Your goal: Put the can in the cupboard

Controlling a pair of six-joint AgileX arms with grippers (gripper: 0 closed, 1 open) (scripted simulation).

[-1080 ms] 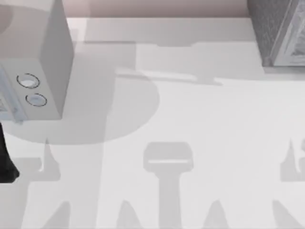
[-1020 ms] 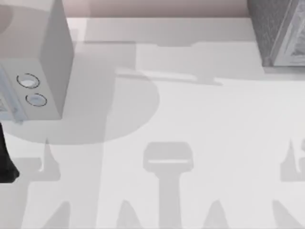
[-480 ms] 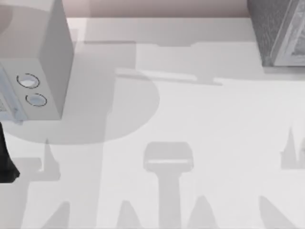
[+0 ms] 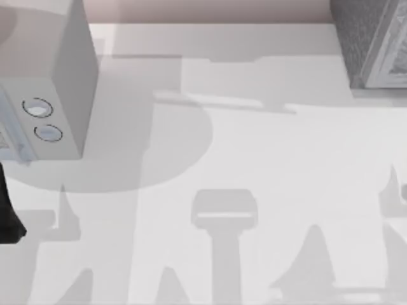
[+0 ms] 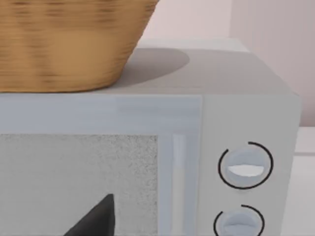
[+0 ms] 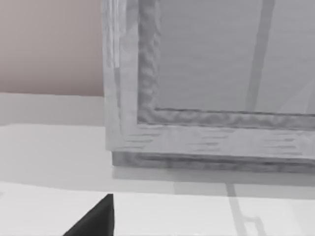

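Note:
The can is out of view. The cupboard (image 4: pixel 365 38), a dark grey speckled box with a paler framed panel front, stands at the table's far right corner. The right wrist view looks closely at its lower front frame (image 6: pixel 206 123), with a dark tip of my right gripper (image 6: pixel 96 219) at the picture's edge, apart from the cupboard. My left arm (image 4: pixel 7 210) shows as a black shape at the table's left edge. A dark tip of my left gripper (image 5: pixel 96 219) sits before the white box's door.
A white box with two round dials (image 4: pixel 44 121) stands at the left, with a wicker basket (image 5: pixel 69 44) on top of it. The white table (image 4: pixel 267 159) between the two boxes carries only the arms' shadows.
The shadows at the table's near right have shifted up and to the right, so the right arm has moved. The left arm and both boxes have stayed put.

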